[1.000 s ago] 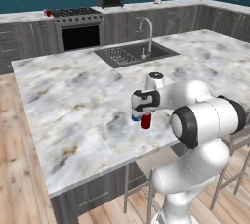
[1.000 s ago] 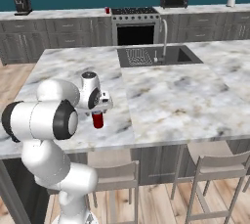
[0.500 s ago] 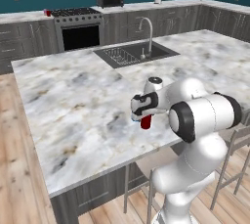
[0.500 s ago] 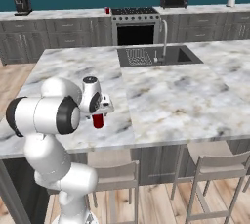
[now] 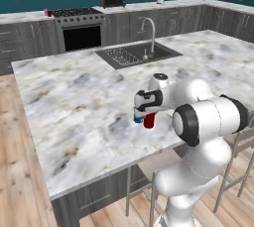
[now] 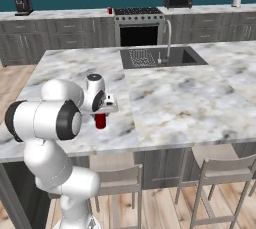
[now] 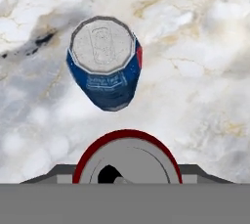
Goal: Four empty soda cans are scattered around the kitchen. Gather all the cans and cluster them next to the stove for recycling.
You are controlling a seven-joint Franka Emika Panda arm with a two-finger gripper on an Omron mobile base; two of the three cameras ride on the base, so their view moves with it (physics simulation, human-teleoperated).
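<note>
Near the frame's centre, gripper (image 5: 147, 117) is holding the red can (image 5: 149, 120) — jaws flanking it, just off the marble — blue can (image 7: 104, 61) standing just beside on marble counter (image 5: 74, 107).

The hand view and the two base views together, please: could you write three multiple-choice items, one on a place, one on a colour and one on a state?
1. Where is the red can?
A. in the gripper, just above the marble island counter
B. in the sink
C. on the stove

2. What colour is the body of the second can beside it?
A. green
B. blue
C. yellow

3. How does the second can stand?
A. lying on its side
B. crushed flat
C. upright, silver top up

Answers:
1. A: both base views show the red can held in the gripper just above the marble, far from sink and stove.
2. B: the hand view shows a blue wall under a silver lid.
3. C: the hand view looks down on its round lid, with the wall below it.
</note>
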